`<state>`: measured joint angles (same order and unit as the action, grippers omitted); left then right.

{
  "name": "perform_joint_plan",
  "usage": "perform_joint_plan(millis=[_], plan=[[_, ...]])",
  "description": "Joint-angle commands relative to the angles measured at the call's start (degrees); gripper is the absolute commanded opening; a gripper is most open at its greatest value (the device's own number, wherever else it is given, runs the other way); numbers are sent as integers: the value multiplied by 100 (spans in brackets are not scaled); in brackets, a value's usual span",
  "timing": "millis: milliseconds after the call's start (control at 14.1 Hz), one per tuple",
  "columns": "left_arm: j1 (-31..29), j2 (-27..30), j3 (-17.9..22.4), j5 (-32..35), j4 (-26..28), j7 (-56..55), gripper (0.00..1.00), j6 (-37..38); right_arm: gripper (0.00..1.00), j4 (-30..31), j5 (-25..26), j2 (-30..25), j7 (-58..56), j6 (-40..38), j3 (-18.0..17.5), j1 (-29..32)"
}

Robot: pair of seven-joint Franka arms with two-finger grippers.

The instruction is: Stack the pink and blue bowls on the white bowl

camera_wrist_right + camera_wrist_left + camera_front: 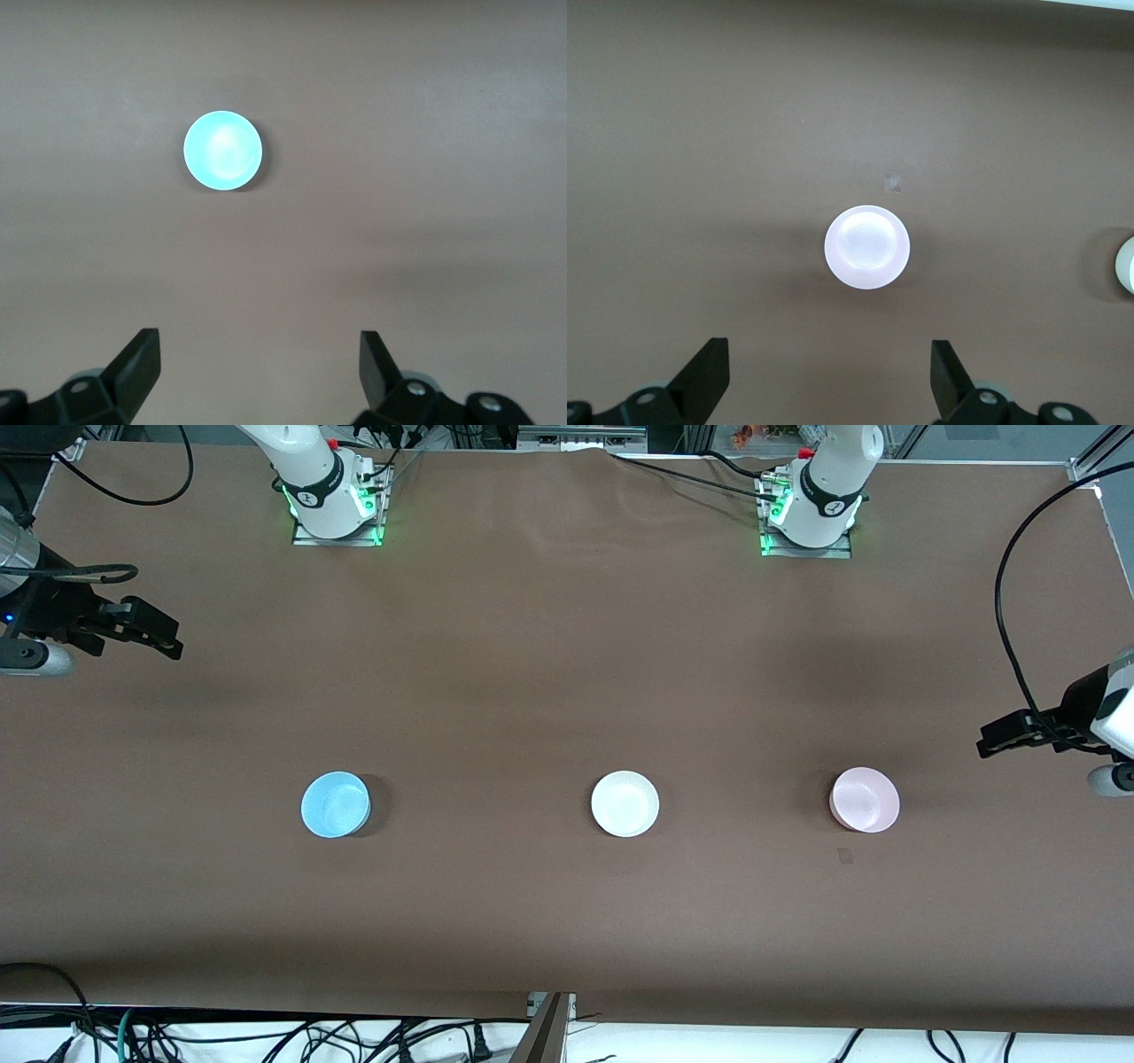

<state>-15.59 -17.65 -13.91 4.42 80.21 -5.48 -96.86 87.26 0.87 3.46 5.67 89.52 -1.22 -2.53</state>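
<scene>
Three bowls are set apart in a row on the bench.
Left gripper (983, 742) over pink bowl (864, 799) end, right gripper (173, 642) over blue bowl (335, 804) end; both are held raised, spread wide, empty.

arms: white, black joint bands | bases: green-lit | claws: black fingers (704, 381)

No readable text, label, brand, number or sign anywhere. Only small dark round marks on the white arm collars near the bases, too small to make out as lettering. Nothing printed on the brown surface (567, 646), nor on the light sky-blue round plastic bowl (335, 804), the plain white round plastic bowl (625, 803) or the pale pink round plastic bowl (864, 800).
</scene>
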Motion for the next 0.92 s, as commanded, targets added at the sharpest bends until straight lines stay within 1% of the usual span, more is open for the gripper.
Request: perform_joint_plan(millis=[0, 213, 354, 567, 780, 851], plan=[[-207, -256, -15, -11, 21, 414, 100, -262, 99, -121, -78, 49, 49, -31, -54, 16], [-593, -546, -24, -20, 205, 864, 100, -736, 99, -121, -78, 49, 49, -31, -54, 16], [-638, -721, -15, -20, 337, 864, 100, -1123, 99, -121, -78, 49, 49, -31, -54, 16], [-708, -1090, -6, -11, 382, 864, 100, -1528, 99, -121, -78, 49, 49, -22, -54, 25], [-717, -1171, -6, -11, 784, 838, 100, -2116, 99, -121, -78, 49, 49, -31, -54, 25], [-717, -1179, -6, -11, 934, 803, 98, -2309, 99, -121, -78, 49, 49, -31, -54, 25]])
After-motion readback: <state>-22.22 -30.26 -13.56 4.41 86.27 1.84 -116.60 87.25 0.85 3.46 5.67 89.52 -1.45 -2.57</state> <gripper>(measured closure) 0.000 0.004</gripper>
